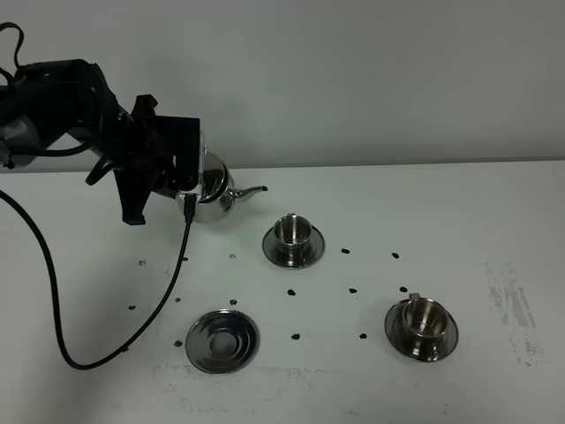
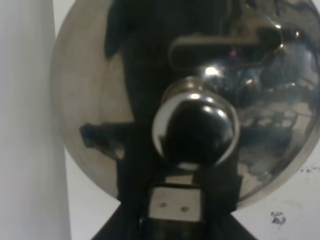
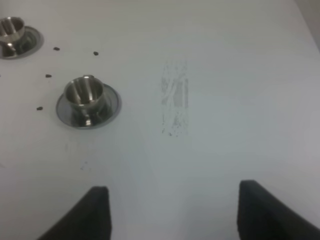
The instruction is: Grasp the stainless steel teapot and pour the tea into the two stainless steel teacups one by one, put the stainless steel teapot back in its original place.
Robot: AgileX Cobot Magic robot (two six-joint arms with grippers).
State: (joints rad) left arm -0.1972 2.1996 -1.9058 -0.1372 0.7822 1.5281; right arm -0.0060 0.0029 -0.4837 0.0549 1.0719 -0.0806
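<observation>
Step in hand: pot is gripped and up, first pour not yet begun. L claw (image 1: 187, 190) is clamped tight on the pot (image 1: 212, 187) at its handle side. The pot hangs at the far left of the table (image 1: 459, 221), upright or nearly so, and looks clear of the surface, tho the overhead view doesn't settle that. Spout (image 1: 252, 192) points right, toward the far cup (image 1: 293, 234) but short of it. L wrist cam looks down on the lid, knob (image 2: 195, 131) dead centre. Bare saucer (image 1: 222, 340) sits at the near edge, well apart from the pot. Near cup (image 1: 422, 320) is off to the right on its own saucer. Can't tell if either cup has tea in it. R claw (image 3: 182, 212) stands wide, holding nothing, over bare table. Next, I'd say: carry the pot right till the spout is over the far cup's mouth, then tip slowly w/ wrist roll. The cup is small, so aim matters, and a slick pot may slip in the grip.
</observation>
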